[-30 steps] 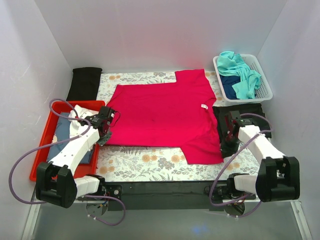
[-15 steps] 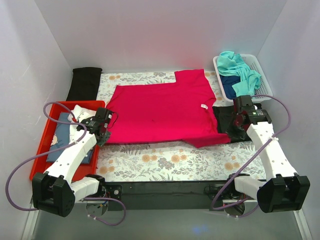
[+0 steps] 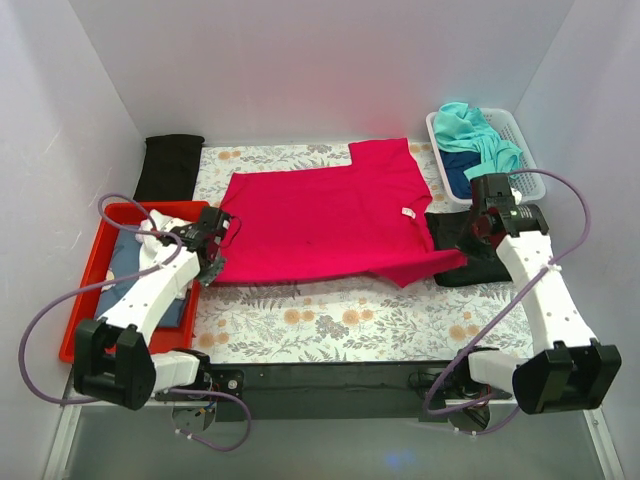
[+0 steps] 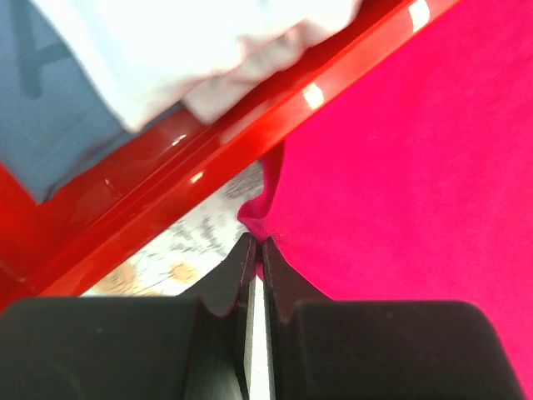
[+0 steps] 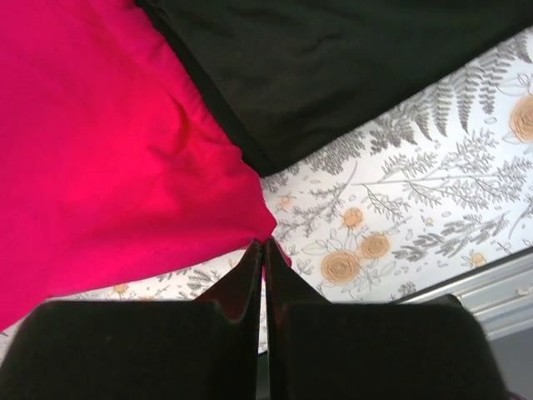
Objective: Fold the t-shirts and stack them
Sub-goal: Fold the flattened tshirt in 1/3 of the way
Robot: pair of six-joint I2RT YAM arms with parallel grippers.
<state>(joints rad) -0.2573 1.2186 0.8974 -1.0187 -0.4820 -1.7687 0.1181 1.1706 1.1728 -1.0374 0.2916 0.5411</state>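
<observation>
Crimson t-shirt [image 3: 320, 225] | left pincer [image 4: 256, 248] and right pincer [image 5: 264, 250] clamped on near corners | lift level, carry evenly toward far hem

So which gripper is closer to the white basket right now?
Right. The right gripper sits just on the near side of the white basket, pinching a corner of the red t-shirt; the left gripper is far opposite, beside the red tray.

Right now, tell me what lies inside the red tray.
The red tray holds a blue-grey cloth with a white cloth on its far end. The left arm crosses over the tray, so what lies under it is hidden.
</observation>
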